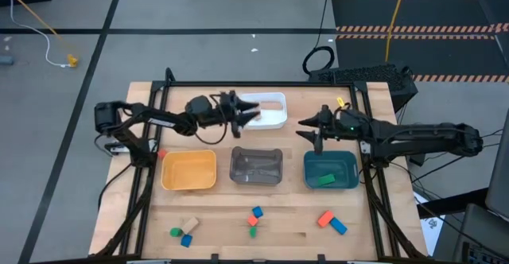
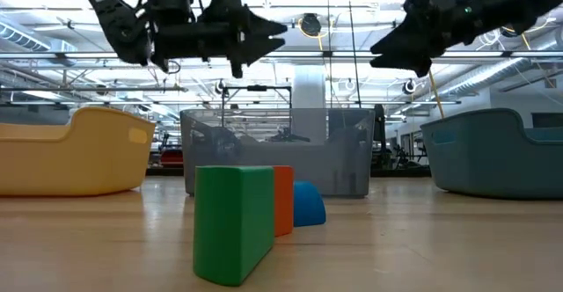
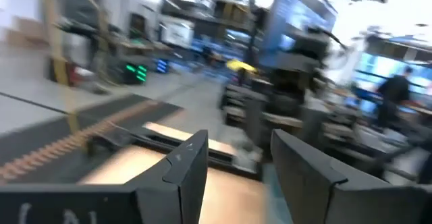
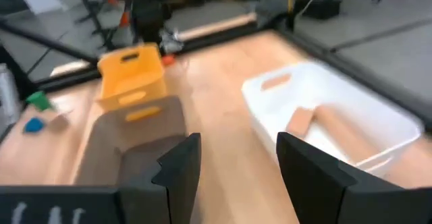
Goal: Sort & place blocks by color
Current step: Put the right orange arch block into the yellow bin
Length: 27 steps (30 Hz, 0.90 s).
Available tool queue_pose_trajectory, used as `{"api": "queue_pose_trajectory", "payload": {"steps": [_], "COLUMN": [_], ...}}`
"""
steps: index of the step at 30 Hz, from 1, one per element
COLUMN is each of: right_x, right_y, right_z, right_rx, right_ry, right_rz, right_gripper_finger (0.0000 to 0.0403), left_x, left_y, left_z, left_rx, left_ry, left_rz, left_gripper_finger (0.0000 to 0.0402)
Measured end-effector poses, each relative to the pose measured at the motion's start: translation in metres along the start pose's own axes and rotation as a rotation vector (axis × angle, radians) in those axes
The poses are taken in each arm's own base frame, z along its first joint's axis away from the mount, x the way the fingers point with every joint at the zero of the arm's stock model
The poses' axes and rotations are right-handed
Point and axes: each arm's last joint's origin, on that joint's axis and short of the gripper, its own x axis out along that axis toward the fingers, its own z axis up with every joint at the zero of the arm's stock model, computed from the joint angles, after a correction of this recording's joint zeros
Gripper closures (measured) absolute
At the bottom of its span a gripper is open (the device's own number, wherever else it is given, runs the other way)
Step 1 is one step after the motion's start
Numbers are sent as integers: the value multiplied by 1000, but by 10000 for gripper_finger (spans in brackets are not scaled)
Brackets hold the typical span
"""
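on the light wooden desk we list four trays: a white rectangular tray at the far centre, and in a row nearer, a yellow plastic tray on the left, a clear grey tray in the middle, and a teal tray on the right.

the left tool hangs over the white tray's left end, fingers parted, nothing between them. the right tool hovers above the desk just beyond the teal tray, fingers likewise apart and empty.

blocks: we count two tan wooden blocks lying in the white tray, and a green block inside the teal tray. along the near edge of the desk lie three small groups: at left a tan block, a green cylinder and a blue block; in the centre a blue block, a red-orange block and a green block; at right a red-orange block touching a blue block.
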Motion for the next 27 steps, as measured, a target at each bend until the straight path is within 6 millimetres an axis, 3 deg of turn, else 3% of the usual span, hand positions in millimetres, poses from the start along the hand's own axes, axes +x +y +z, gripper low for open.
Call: {"api": "queue_pose_trajectory", "payload": {"steps": [4,8,20,27], "right_x": [-2,0,21,19], "right_y": [6,25,96,113], "right_z": [6,4,-8,-24], "right_rx": [120,190,71,38], "right_ry": [110,192,402,680], "right_rz": [104,255,395,337], "right_gripper_finger": [218,218,218,218], "left_x": [2,3,2,1], "left_y": [-26,-47,-82,-94], "left_z": [-3,-7,-12,-14], "left_rx": [-34,-27,-78,-95], "left_ry": [51,64,67,74], "left_rz": [-82,-150,-260,-296], "left_gripper_finger": [247,249,249,249]}}
